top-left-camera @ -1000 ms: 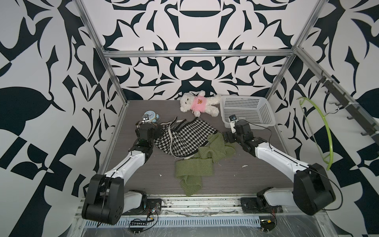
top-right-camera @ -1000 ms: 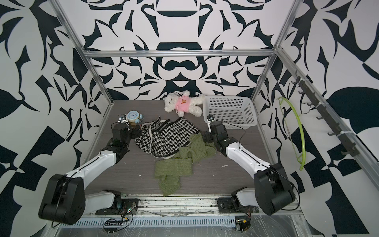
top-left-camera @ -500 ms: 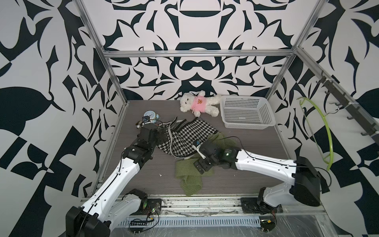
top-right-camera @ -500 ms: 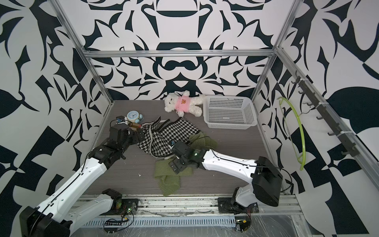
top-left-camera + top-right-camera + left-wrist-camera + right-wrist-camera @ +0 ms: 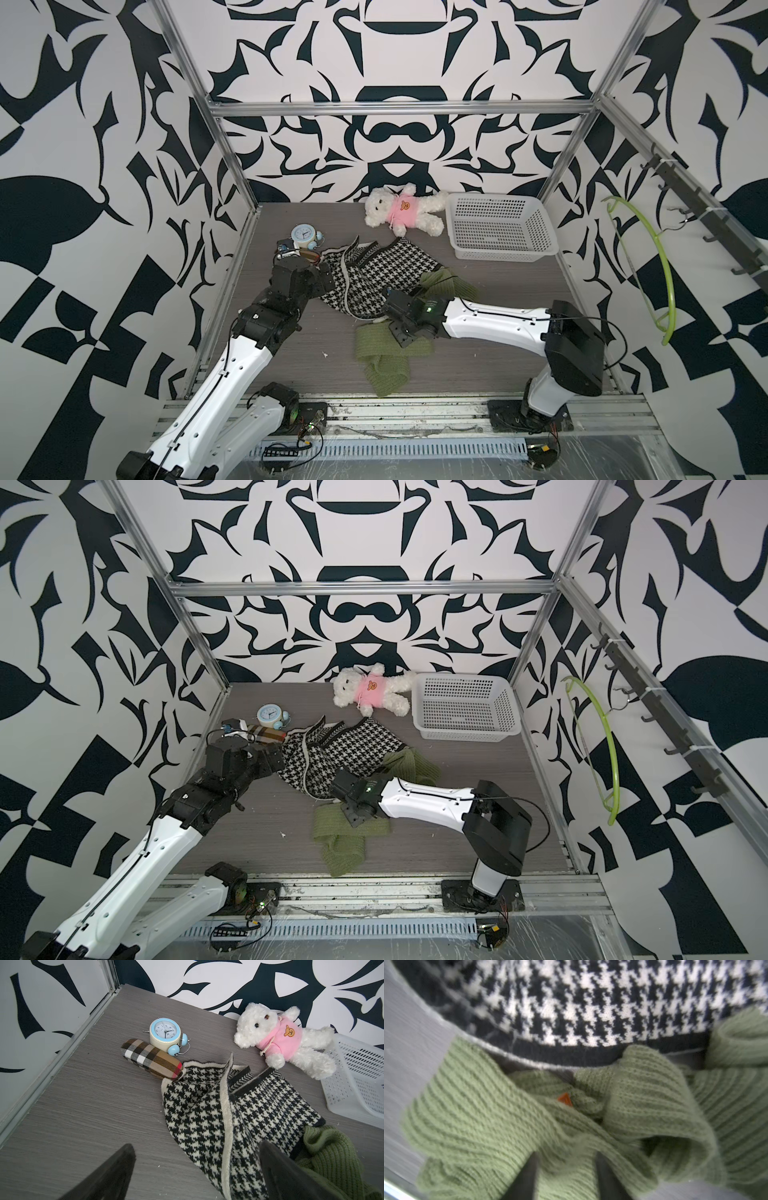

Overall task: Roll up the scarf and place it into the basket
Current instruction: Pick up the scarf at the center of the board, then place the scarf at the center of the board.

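Observation:
A green knitted scarf [image 5: 384, 357] lies crumpled at the table's front middle, its far end [image 5: 415, 762] lapping onto a black-and-white houndstooth scarf [image 5: 374, 270]. My right gripper [image 5: 400, 334] is down on the green scarf. In the right wrist view its fingers [image 5: 527, 1176] stand close together with bunched green knit [image 5: 477, 1115] filling the gap at the right gripper [image 5: 564, 1159]. My left gripper [image 5: 195, 1159] is open, hovering over the left edge of the houndstooth scarf [image 5: 207, 1115]. The white basket [image 5: 496, 247] stands empty at the back right.
A white teddy bear [image 5: 401, 210] in a pink top lies beside the basket's left end. A blue alarm clock [image 5: 305, 235] and a plaid glasses case [image 5: 151, 1057] sit at the back left. A green hanger [image 5: 660, 266] hangs on the right wall.
My right arm swung from beside the basket down to the front part of the green scarf, and its jaws narrowed onto the knit. My left arm drew back and rose, its gripper staying open.

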Controlling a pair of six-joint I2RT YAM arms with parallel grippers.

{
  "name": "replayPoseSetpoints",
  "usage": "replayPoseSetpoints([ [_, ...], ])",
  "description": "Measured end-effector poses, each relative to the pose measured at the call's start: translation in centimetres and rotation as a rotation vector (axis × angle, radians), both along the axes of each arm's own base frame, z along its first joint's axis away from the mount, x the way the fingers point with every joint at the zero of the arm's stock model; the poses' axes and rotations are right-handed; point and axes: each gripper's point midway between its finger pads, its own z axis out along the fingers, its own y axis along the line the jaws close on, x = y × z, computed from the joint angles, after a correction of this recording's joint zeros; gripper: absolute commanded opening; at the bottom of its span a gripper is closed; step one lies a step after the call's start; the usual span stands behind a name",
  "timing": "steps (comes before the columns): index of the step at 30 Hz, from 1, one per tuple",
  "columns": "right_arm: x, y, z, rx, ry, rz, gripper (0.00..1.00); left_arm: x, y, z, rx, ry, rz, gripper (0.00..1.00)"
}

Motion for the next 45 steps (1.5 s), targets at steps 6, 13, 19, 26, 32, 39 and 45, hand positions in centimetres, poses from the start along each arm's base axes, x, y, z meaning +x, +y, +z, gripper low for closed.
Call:
replayPoseSetpoints([
  [6, -0.2, 0.5, -0.7, -0.017, 0.040, -0.003, 0.00, -0.2, 0.0, -0.3, 0.004, 0.015, -0.003, 0.99],
  [13, -0.6, 0.5, 2.5, 0.022, 0.018, 0.006, 0.00, -0.2, -0.1, -0.3, 0.002, 0.017, -0.007, 0.99],
  [19, -1.1, 3.2, 10.2, 0.160, -0.060, 0.078, 0.00, -0.4, 0.0, 0.6, 0.005, 0.013, -0.008, 0.99],
  [26, -1.1, 7.1, 22.5, 0.377, -0.180, 0.213, 0.00, 0.5, 5.4, 8.8, -0.025, -0.092, 0.204, 0.99],
  [32, -1.4, 10.4, 32.1, 0.552, -0.271, 0.351, 0.00, -0.3, 11.5, 9.8, -0.039, -0.087, 0.398, 0.99],
  [39, -2.3, 15.3, 38.3, 0.742, -0.309, 0.515, 0.00, -0.3, 12.4, 11.0, -0.017, -0.071, 0.422, 0.99],
  [45, -4.5, 16.9, 40.9, 0.883, -0.294, 0.654, 0.00, -0.1, 13.1, 12.6, -0.017, -0.093, 0.444, 0.99],
])
